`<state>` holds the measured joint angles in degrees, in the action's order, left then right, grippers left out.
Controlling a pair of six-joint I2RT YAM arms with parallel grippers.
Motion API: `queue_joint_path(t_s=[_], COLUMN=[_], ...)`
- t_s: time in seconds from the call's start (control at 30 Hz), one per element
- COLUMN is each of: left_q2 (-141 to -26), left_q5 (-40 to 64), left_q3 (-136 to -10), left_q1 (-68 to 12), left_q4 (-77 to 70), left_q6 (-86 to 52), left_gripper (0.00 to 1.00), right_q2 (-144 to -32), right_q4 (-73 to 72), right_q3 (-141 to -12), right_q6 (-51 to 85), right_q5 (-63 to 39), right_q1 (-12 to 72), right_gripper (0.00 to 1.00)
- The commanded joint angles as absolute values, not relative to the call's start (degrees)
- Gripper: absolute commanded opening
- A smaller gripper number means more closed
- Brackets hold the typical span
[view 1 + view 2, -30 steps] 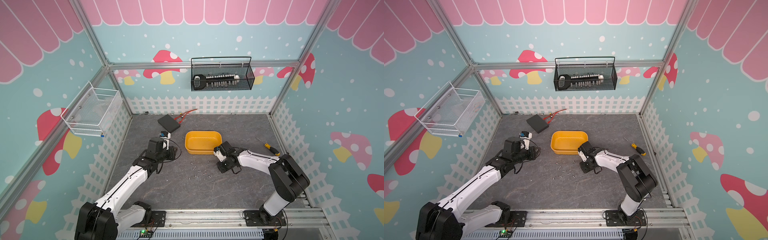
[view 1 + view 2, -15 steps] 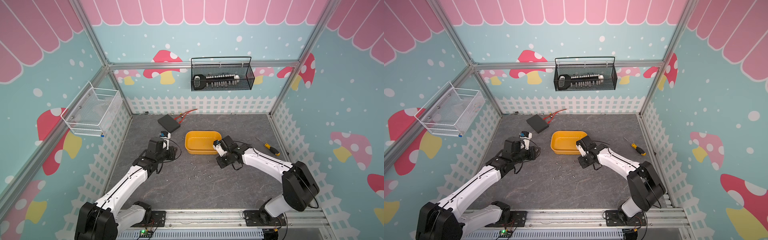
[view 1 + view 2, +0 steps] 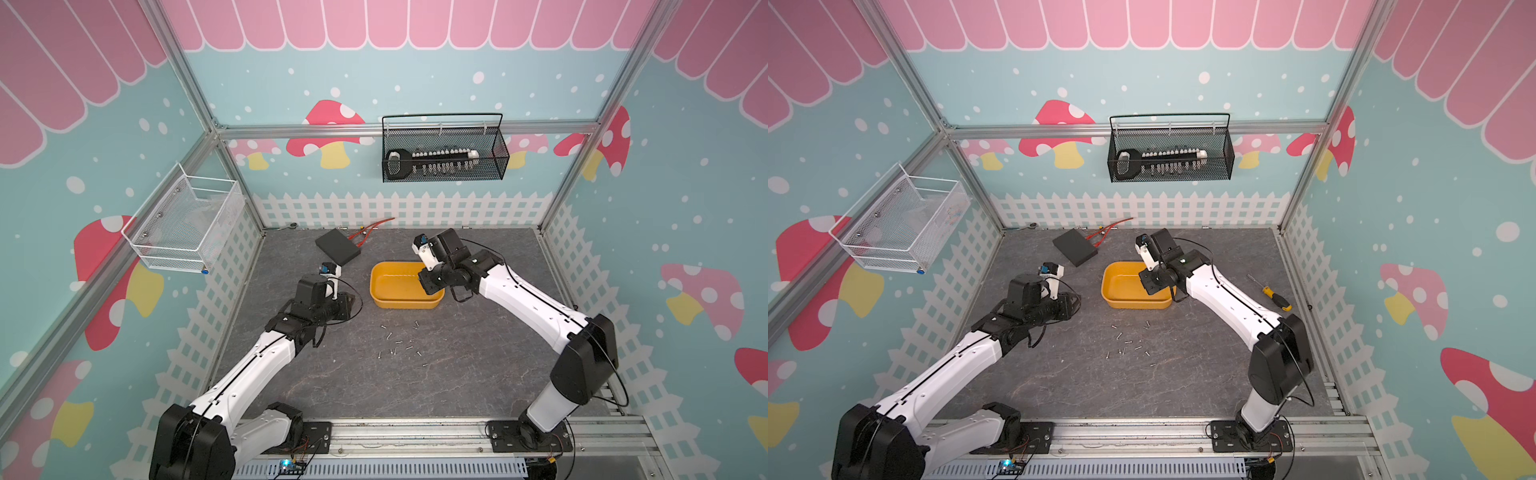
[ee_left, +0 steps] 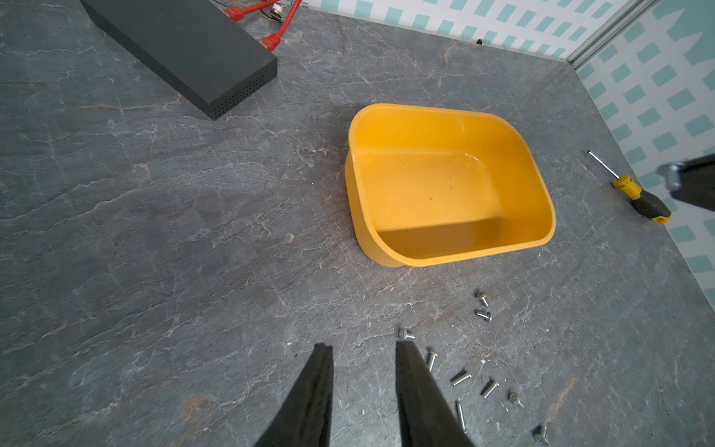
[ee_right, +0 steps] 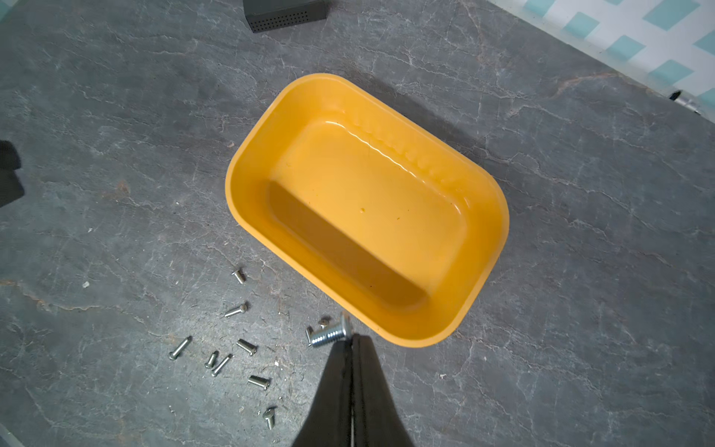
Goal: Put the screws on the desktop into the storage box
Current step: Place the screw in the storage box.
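My right gripper (image 5: 353,337) is shut on a screw (image 5: 329,333), pinching its head while the shaft sticks out sideways. In both top views this gripper (image 3: 430,281) (image 3: 1152,280) hangs over the right end of the yellow storage box (image 3: 395,286) (image 3: 1125,286) (image 5: 367,185) (image 4: 425,185), which has nothing in it. Several screws (image 3: 399,343) (image 3: 1129,345) (image 5: 232,356) (image 4: 460,377) lie loose on the dark grey desktop (image 3: 478,353) in front of the box. My left gripper (image 4: 363,346) (image 3: 349,305) is open above the desktop, left of the box, nothing between its fingers.
A flat black box (image 3: 337,246) and red cables (image 3: 365,230) lie at the back left. A yellow-handled screwdriver (image 3: 1273,293) (image 4: 638,197) lies right of the storage box. A black mesh basket (image 3: 442,153) and a white one (image 3: 187,224) hang on the walls.
My right arm has risen from the desktop beside the loose screws and swung back over the storage box, its jaws closing on a screw. The left arm has not moved.
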<state>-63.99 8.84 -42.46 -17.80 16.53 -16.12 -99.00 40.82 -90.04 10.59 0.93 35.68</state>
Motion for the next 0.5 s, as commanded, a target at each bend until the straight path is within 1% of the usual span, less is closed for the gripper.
queue_joint_path(t_s=[0.0, 0.27, 0.47], left_q2=[-63.7, -63.2, -63.4], left_q5=[9.2, 8.8, 9.1], left_q3=[-44.2, -44.1, -44.1], left_q1=[-17.8, -17.8, -17.8], left_q4=[17.3, 17.3, 17.3], left_q6=[-15.9, -15.9, -15.9], left_gripper=[0.31, 0.31, 0.31], right_q2=[-105.0, -123.8, -134.1], right_q4=[45.1, 52.1, 56.3], right_q3=[-96.4, -114.7, -127.6], right_q6=[8.3, 6.2, 5.4], right_q5=[2.7, 2.3, 0.4], right_q1=[35.8, 35.4, 35.2], right_gripper=[0.08, 0.07, 0.07])
